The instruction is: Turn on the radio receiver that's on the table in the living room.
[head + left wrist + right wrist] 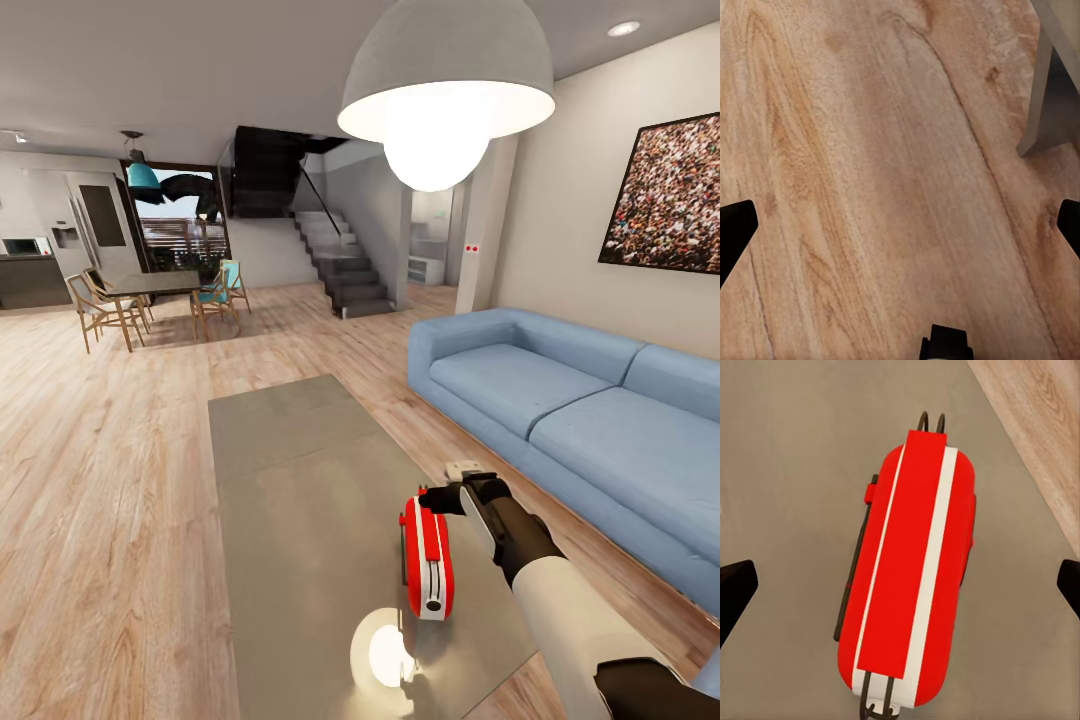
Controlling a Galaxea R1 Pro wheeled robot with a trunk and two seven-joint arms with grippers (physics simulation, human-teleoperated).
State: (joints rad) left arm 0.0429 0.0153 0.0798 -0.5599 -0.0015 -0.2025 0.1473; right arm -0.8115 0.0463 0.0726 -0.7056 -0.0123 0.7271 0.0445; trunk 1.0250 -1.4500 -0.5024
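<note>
The radio receiver [428,560] stands on the near right part of the long grey table [290,460], its red top with white stripes facing up. My right gripper [441,498] hovers just above the radio's far end, reaching in from the lower right. In the right wrist view the radio [907,577] lies lengthwise directly below, with the black fingertips [735,589] spread wide on either side and not touching it. My left gripper [900,225] hangs open over the wood floor [870,165], with nothing between its fingers.
A blue sofa [560,400] runs along the table's right side, with a strip of floor between them. A table leg [1039,97] stands near the left gripper. A white pendant lamp [445,90] hangs overhead. The dining table with chairs [155,285] and stairs [345,265] stand far back.
</note>
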